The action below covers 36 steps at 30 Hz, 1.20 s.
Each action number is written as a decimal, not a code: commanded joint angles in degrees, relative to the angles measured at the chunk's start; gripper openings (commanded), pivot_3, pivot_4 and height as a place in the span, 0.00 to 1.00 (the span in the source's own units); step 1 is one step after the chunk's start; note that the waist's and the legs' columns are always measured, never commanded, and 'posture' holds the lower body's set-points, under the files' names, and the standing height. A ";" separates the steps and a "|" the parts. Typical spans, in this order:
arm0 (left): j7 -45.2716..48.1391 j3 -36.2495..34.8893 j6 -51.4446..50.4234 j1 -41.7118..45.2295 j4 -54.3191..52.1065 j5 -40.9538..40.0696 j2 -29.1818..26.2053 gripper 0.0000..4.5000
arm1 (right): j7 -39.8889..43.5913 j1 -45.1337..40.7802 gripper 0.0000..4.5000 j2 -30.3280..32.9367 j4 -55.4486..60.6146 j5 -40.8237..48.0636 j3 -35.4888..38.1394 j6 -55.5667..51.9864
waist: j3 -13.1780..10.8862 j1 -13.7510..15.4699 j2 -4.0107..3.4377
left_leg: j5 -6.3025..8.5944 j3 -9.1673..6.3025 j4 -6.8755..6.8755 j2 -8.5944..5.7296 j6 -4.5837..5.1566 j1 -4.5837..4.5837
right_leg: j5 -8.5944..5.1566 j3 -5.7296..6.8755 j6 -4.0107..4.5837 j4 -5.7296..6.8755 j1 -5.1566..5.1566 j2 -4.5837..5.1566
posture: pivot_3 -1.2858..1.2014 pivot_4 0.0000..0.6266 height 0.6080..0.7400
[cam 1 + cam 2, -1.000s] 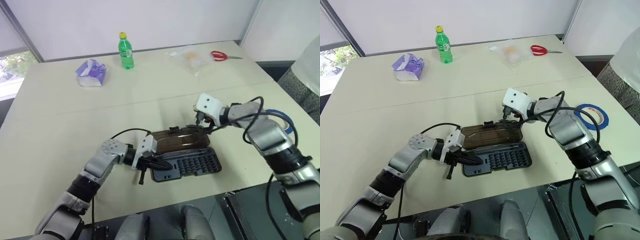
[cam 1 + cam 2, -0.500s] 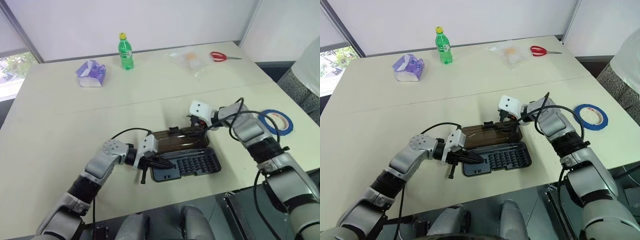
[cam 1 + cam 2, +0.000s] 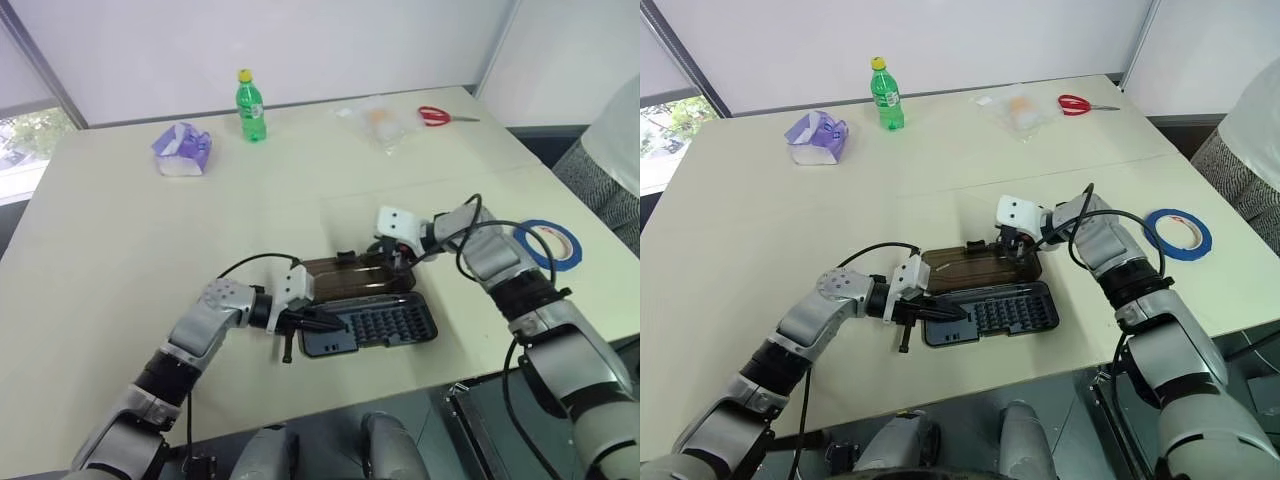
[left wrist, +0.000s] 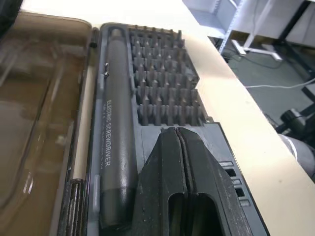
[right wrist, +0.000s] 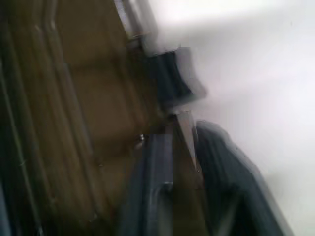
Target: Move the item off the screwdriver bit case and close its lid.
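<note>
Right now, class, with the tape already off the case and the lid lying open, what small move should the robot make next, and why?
Probably lift the right gripper to swing the lid up and over the case. The tape lies on the table, clear of the case. The lid still lies flat and open; the right gripper looks closed on its far edge, and the shut left gripper presses on the case's end, steadying it.

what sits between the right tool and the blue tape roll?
Bare tabletop, crossed by the right arm's own forearm and cable, in the right eye view: right tool at the lid, blue tape roll lying flat beyond it.
</note>
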<state>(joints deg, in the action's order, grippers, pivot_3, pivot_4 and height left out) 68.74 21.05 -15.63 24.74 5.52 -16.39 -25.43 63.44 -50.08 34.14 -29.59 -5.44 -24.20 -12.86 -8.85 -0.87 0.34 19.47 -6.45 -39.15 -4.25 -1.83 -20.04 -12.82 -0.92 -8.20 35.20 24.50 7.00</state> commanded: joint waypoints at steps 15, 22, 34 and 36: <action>-3.10 -1.05 0.86 -0.29 2.93 2.60 0.36 0.00 | 2.44 0.04 0.07 -3.85 -6.17 -5.95 -2.07 1.15 | 0.41 -0.03 0.03 | 0.00 -0.01 0.01 0.00 0.00 0.03 | 0.00 0.00 0.00 -0.01 -0.03 0.00 | 0.52 0.24 1.00; -3.50 -1.23 1.75 0.28 4.43 2.97 1.05 0.00 | 5.94 -3.36 0.03 -6.21 -15.79 -8.63 -3.32 5.07 | 0.52 -0.17 0.11 | 0.03 -0.01 0.18 0.03 0.03 0.49 | -0.01 -0.02 0.01 -0.03 -0.45 -0.04 | 0.52 0.24 1.00; -5.97 -3.55 1.18 0.38 4.86 2.12 1.59 0.00 | 4.85 -2.79 0.03 -5.30 -15.88 -13.32 -3.57 14.55 | 0.94 -0.16 0.29 | 0.04 -0.07 0.21 0.07 0.04 0.67 | -0.01 -0.02 0.01 -0.08 -0.65 -0.08 | 0.52 0.24 1.00; -6.57 -4.52 0.30 0.41 4.48 1.44 1.62 0.00 | 3.95 -2.02 0.03 -4.51 -13.25 -14.11 -3.42 15.20 | 0.94 -0.15 0.29 | 0.04 -0.07 0.21 0.07 0.03 0.66 | -0.01 -0.02 0.01 -0.07 -0.63 -0.08 | 0.52 0.24 1.00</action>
<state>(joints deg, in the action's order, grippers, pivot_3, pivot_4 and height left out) 65.53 19.80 -13.93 25.06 8.89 -15.51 -23.12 67.84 -54.81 29.35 -42.85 -16.47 -24.52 2.29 -7.91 -1.02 0.63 19.51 -6.52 -38.94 -4.18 -1.79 -19.37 -12.84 -0.94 -8.19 35.13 23.87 6.91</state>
